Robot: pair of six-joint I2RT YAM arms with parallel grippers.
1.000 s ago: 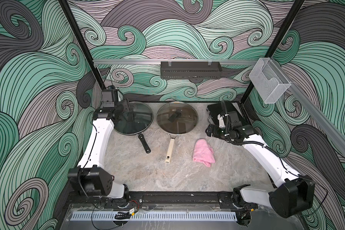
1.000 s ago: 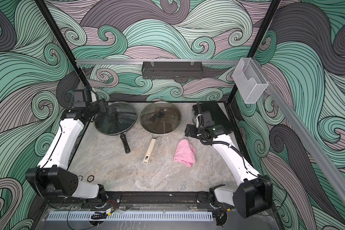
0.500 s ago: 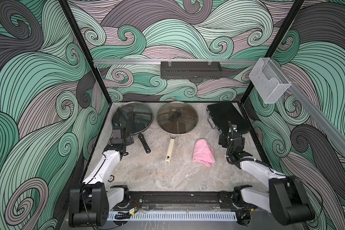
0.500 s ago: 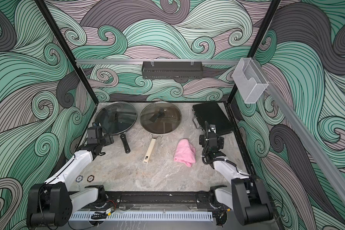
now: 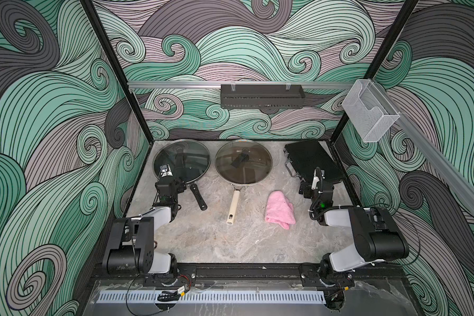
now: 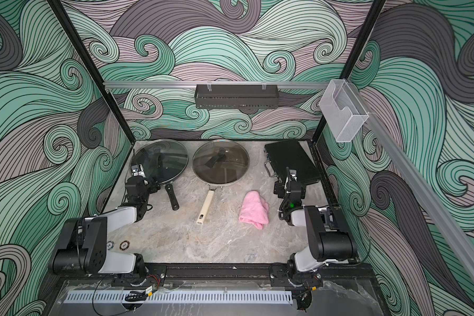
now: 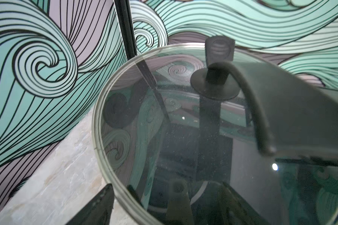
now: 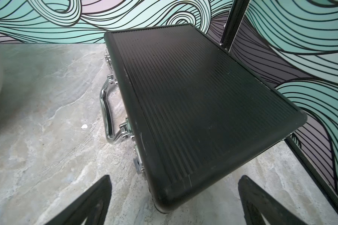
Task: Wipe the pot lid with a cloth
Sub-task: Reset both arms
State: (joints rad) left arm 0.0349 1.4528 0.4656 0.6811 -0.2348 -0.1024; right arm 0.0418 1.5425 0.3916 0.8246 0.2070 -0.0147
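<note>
Both arms have been lowered and folded back toward the front rail since a second ago, when they were raised over the rear of the surface. The pans, lids and cloth have been left where they were.

The left gripper is held at the near rim of the glass lid that covers the black-handled pan. Its fingers are spread apart and nothing is grasped. Whether the rim is touched cannot be told.

In the right wrist view the right gripper is seen with its fingers wide apart and empty, pointed at the near corner of the black case.

The cloth is seen bunched on the surface in both top views. It lies between the handle of the cream-handled pan and the right arm. It is near the right gripper, on that gripper's left and closer to the front rail, but is not touched by it. It is well apart from the left gripper, with both pan handles between them. The second lid rests on the cream-handled pan, behind the cloth and apart from it.
</note>
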